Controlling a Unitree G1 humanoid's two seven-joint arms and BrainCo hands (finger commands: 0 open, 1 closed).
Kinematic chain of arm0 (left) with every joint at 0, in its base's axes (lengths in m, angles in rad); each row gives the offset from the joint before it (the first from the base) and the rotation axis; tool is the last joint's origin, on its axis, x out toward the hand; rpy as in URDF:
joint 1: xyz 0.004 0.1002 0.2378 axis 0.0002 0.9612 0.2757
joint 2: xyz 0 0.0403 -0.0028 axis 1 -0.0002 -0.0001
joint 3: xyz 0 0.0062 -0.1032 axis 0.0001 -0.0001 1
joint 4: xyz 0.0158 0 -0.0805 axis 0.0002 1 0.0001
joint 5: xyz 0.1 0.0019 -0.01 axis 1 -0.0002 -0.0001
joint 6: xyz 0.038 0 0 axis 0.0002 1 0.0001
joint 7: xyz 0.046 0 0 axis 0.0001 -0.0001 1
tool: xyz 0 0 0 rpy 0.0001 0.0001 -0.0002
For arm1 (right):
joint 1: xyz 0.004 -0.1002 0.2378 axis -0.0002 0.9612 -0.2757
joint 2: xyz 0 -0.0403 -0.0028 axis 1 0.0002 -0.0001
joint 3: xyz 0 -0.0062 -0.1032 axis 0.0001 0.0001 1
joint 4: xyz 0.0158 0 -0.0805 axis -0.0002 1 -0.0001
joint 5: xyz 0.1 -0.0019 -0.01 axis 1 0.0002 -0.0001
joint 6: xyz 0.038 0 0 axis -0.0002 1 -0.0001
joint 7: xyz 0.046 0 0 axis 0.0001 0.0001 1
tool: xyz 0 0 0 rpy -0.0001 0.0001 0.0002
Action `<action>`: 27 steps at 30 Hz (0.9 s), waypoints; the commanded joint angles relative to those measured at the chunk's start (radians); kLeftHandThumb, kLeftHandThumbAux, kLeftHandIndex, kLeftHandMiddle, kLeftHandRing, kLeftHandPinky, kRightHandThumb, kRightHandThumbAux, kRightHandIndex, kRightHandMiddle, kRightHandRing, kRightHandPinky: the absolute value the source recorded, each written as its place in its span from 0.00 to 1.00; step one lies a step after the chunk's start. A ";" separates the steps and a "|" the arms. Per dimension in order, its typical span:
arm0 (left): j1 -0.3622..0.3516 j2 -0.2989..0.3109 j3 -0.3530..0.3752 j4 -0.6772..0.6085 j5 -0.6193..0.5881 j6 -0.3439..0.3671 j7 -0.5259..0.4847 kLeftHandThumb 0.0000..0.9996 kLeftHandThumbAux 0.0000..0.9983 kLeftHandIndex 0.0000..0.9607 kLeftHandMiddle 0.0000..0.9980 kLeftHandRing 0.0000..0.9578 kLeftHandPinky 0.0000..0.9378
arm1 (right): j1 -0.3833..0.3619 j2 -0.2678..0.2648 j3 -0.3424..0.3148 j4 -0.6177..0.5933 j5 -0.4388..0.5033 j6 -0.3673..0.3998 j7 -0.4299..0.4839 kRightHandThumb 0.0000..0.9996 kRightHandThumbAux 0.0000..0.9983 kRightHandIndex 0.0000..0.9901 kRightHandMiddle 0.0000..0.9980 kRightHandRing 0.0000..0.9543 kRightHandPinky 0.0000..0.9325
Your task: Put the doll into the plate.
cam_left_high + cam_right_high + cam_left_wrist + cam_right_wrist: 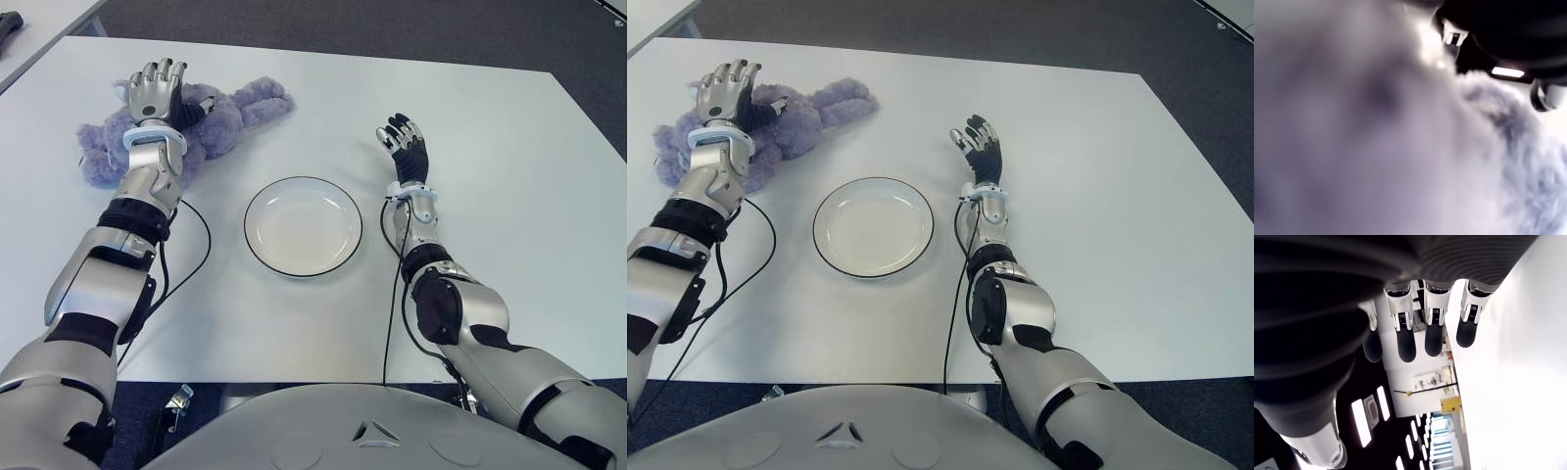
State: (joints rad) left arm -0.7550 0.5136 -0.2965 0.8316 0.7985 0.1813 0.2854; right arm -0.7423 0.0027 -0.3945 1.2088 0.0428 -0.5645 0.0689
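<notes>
- The doll (pixel 211 122), a fluffy lilac-grey plush toy, lies on the white desk (pixel 490 147) at the far left, well apart from the plate (pixel 303 226).
- The left hand (pixel 155 90) is placed over the doll's middle, its wrist and forearm crossing the plush body; part of the toy shows on either side of the arm (one soft limb stretches toward the desk's centre).
- From the eye views the left hand's fingers (pixel 162 70) reach across the top of the doll, but they are open, not closed on it; the left wrist view is filled with blurred plush fur (pixel 1508 161) pressed close to the camera and shows no fingers clearly.
- The plate, white with a thin dark rim, sits near the desk's middle, between the two arms, with nothing in it.
- The right hand (pixel 405 147) shows just beside the plate on its right, palm not toward the desk, holding nothing.
- In the right wrist view its fingers (pixel 1433 338) hang straight and spread apart (dark pads, silver knuckles), relaxed over bare white desk.
- Thin black cables (pixel 201 230) run along both forearms, looping on the desk beside the plate.
</notes>
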 commanded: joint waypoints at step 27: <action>-0.068 -0.102 -0.007 0.291 -0.150 -0.190 -0.102 0.32 0.22 0.00 0.00 0.00 0.08 | 0.240 0.039 -0.009 0.128 0.016 0.039 -0.019 0.14 0.77 0.18 0.18 0.14 0.14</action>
State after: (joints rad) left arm -0.8525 0.4800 -0.2955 1.0543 0.6982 0.0202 0.2586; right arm -0.7420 0.0015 -0.3942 1.2088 0.0426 -0.5646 0.0670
